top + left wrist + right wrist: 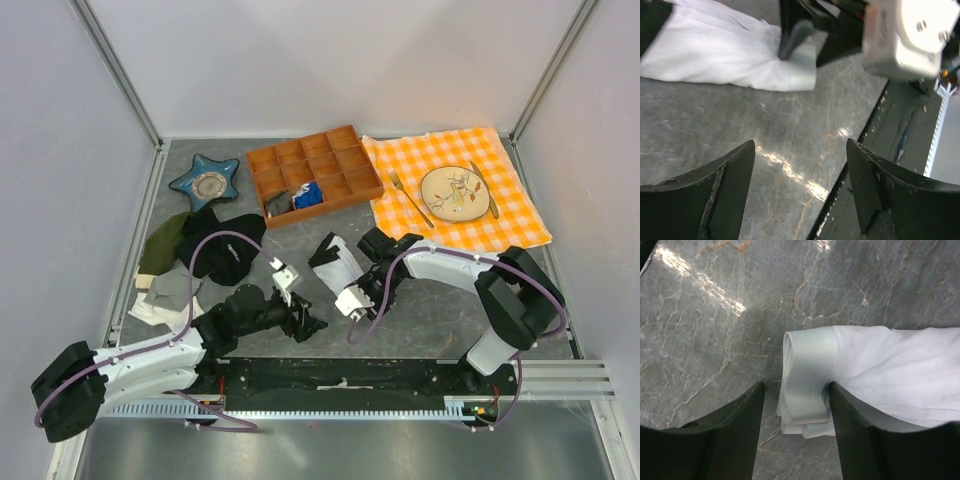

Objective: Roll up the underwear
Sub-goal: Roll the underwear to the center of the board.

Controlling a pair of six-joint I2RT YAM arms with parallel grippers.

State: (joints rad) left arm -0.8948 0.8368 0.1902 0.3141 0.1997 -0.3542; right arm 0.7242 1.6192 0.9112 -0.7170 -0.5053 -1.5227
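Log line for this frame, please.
underwear: one end rolled, on table | right gripper: open, straddling rolled end | left gripper: open, empty, over table

I'm seeing bright, even light falling from above in the top view, with only soft shadows on the table [440, 310]. In the wrist views glare is streaking across its marbled surface, and the near fingers [715, 200] are showing blurred, out of focus.
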